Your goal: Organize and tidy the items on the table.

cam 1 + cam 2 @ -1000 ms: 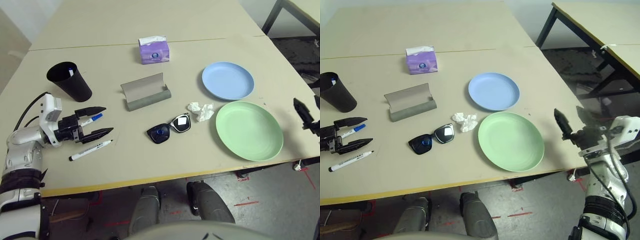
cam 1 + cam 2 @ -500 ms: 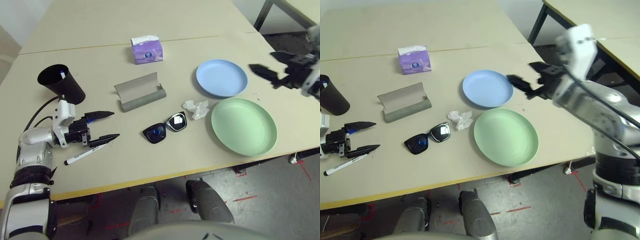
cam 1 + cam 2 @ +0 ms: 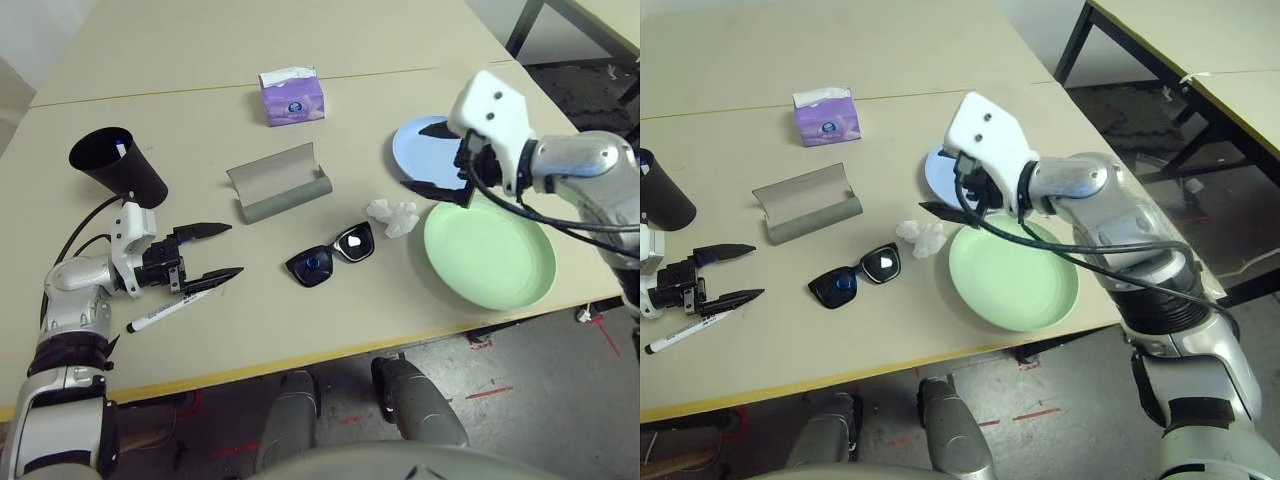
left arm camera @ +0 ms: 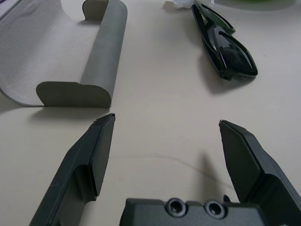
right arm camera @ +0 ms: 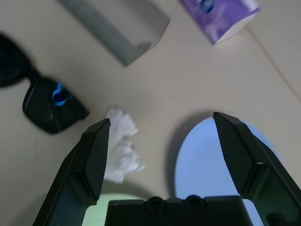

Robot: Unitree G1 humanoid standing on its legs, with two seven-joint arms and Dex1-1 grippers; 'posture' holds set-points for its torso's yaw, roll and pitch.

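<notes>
On the beige table (image 3: 330,320) my left gripper (image 3: 233,249) stands open at the left, its fingers empty. A black-capped white marker (image 3: 165,311) lies just in front of it, and the black cup (image 3: 115,167) stands behind it. The grey glasses case (image 3: 280,183) and black sunglasses (image 3: 332,255) lie mid-table, with the purple tissue box (image 3: 291,96) farther back. My right gripper (image 3: 415,157) hovers open over the light-blue plate (image 3: 425,155), beside the crumpled tissue (image 3: 394,216). The light-green plate (image 3: 490,255) sits to the right. The right wrist view shows the tissue (image 5: 121,151) and blue plate (image 5: 214,160) under my right gripper (image 5: 161,117).
A thin seam (image 3: 180,90) crosses the tabletop behind the tissue box. The table's yellowish front edge (image 3: 300,358) runs near my body. At the far right, a dark-legged second table (image 3: 1200,60) stands over grey floor. The left wrist view shows the case (image 4: 101,61) and sunglasses (image 4: 225,52) ahead.
My right arm has swung in from the table's right side to above the blue plate, gripper still open. The left gripper has stayed open by the marker.
</notes>
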